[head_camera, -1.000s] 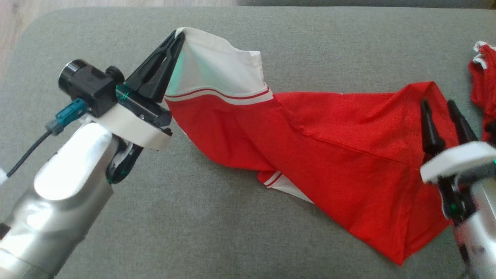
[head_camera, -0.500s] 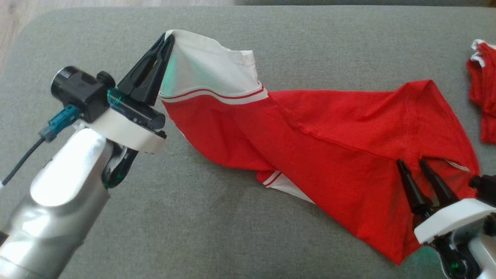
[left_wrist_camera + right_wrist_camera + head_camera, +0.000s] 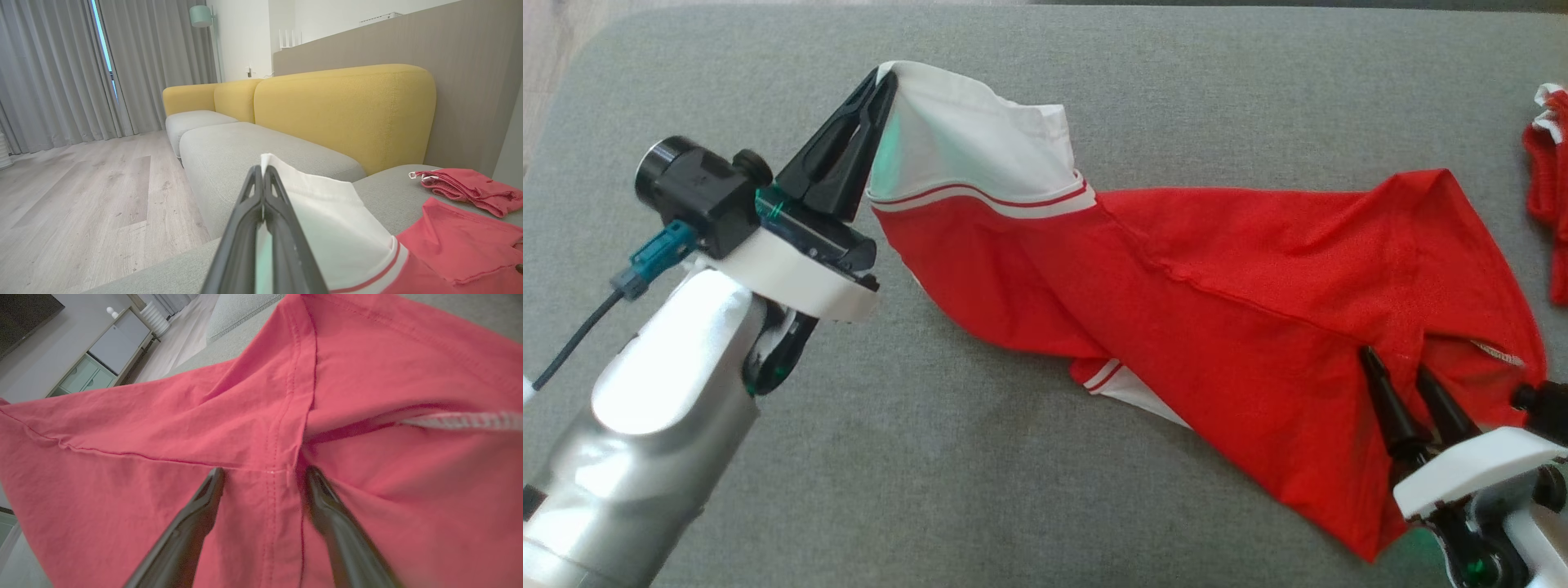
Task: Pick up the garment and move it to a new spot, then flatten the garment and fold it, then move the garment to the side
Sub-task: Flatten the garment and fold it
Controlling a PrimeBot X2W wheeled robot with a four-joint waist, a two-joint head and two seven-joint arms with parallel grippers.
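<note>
The garment (image 3: 1241, 294) is a red shirt with a white sleeve, stretched across the grey sofa seat (image 3: 1176, 90). My left gripper (image 3: 886, 75) is shut on the tip of the white sleeve (image 3: 964, 139) and holds it lifted at the upper left; the left wrist view shows the same white cloth (image 3: 327, 216) pinched between its fingers (image 3: 261, 192). At the lower right my right gripper (image 3: 1395, 361) stands open, its tips over the red cloth near a seam (image 3: 282, 457) beside the neck opening. Its fingers (image 3: 212, 486) straddle that seam and are starting to close.
A second red cloth (image 3: 1547, 196) lies at the seat's right edge, also seen as a crumpled red piece (image 3: 466, 190) near the yellow backrest (image 3: 347, 114). Wooden floor (image 3: 81, 196) lies beyond the seat's left edge.
My right gripper pulled back from the shirt's upper right corner to its lower right, near the neck opening. The left gripper kept hold of the white sleeve, barely shifting.
</note>
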